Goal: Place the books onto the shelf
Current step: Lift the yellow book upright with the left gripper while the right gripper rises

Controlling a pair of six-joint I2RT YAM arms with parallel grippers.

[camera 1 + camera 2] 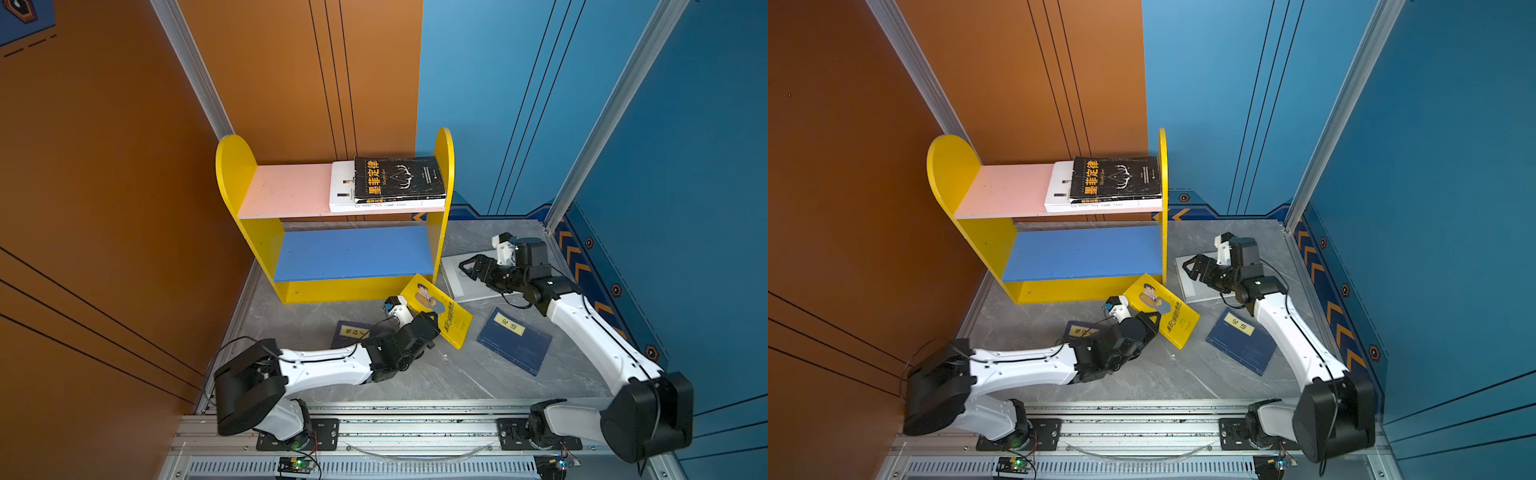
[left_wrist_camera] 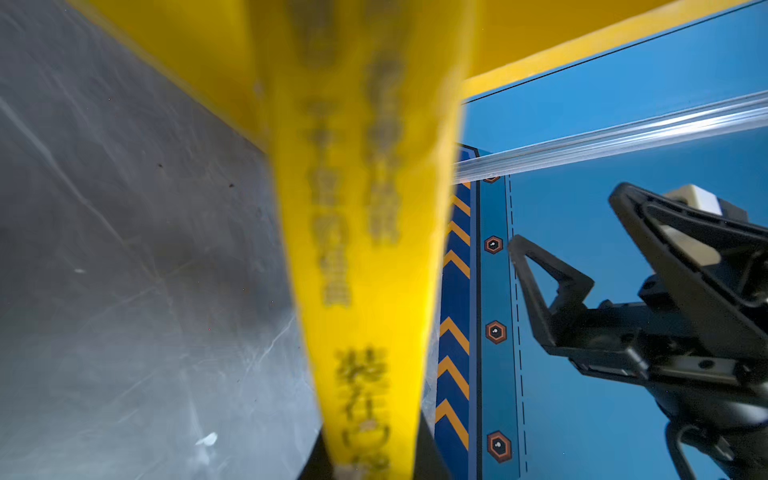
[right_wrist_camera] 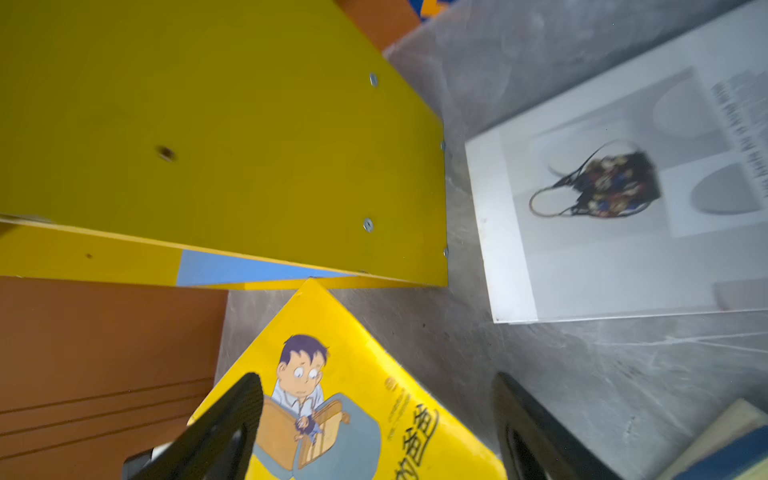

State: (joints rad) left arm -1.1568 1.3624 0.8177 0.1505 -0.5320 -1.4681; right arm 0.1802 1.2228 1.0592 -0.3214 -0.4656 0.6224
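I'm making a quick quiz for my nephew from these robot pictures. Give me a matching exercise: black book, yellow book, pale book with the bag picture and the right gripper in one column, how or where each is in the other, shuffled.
Things
1 black book
2 yellow book
3 pale book with the bag picture
4 right gripper

States
A open, holding nothing
B tilted, clamped in the left gripper
C flat on the grey surface beside the shelf
D lying on a white book on the pink board

Pairs: 1-D, 2-B, 3-C, 4-A
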